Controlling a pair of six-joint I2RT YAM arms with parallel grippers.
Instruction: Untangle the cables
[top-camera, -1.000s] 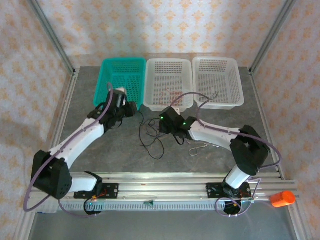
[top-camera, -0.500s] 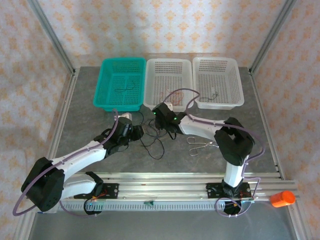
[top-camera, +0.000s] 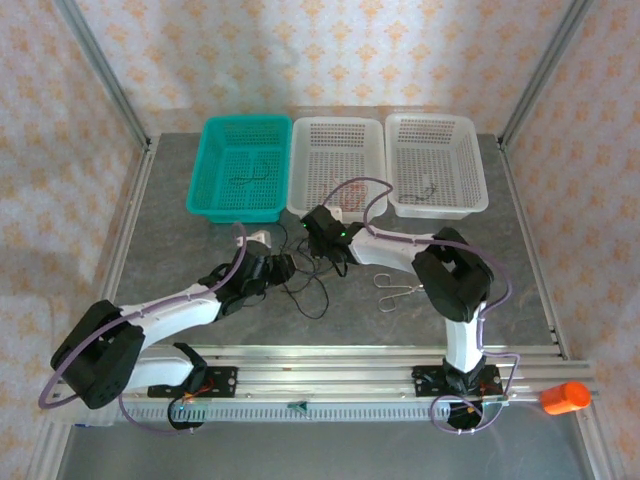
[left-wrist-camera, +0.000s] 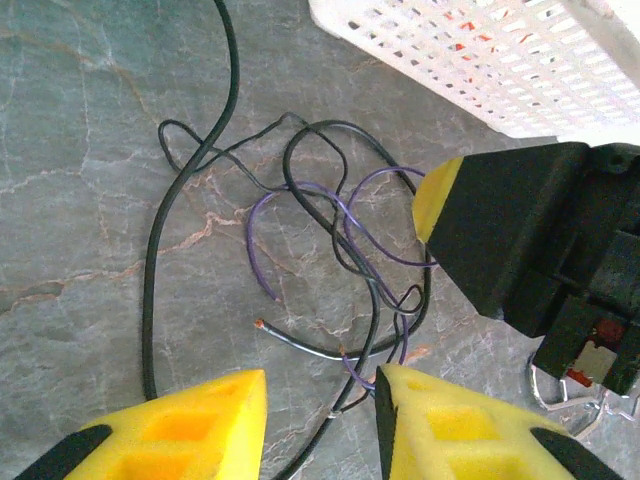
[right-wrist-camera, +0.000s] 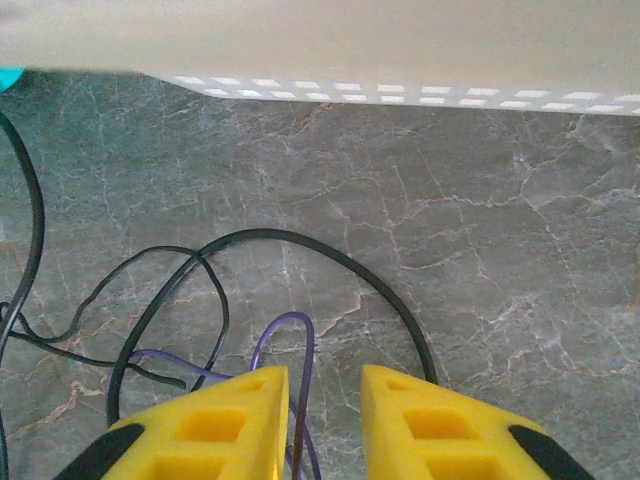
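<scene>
The right gripper (right-wrist-camera: 322, 388), jaws narrowly parted around a loose purple loop, and the left gripper (left-wrist-camera: 322, 400), likewise slightly open astride a black strand, both hang low over the cables (right-wrist-camera: 265, 233), tangled on the table (top-camera: 180, 240) just near of the middle white basket (top-camera: 337, 211).

- Tangle (top-camera: 305, 280): thin black and purple cables looped over one another, flat on the grey table (top-camera: 170, 230), just in front of the middle basket (top-camera: 337, 213).
- Black cables (left-wrist-camera: 150, 290): long crossing curves.
- Purple cables (left-wrist-camera: 250, 235): thinner, curled among the black loops.
- Dark cable (top-camera: 248, 178): in the teal basket (top-camera: 232, 212).
- Orange-red cable (top-camera: 345, 190): in the middle basket.
- Thin dark cable (top-camera: 430, 188): in the right basket (top-camera: 440, 208).
</scene>
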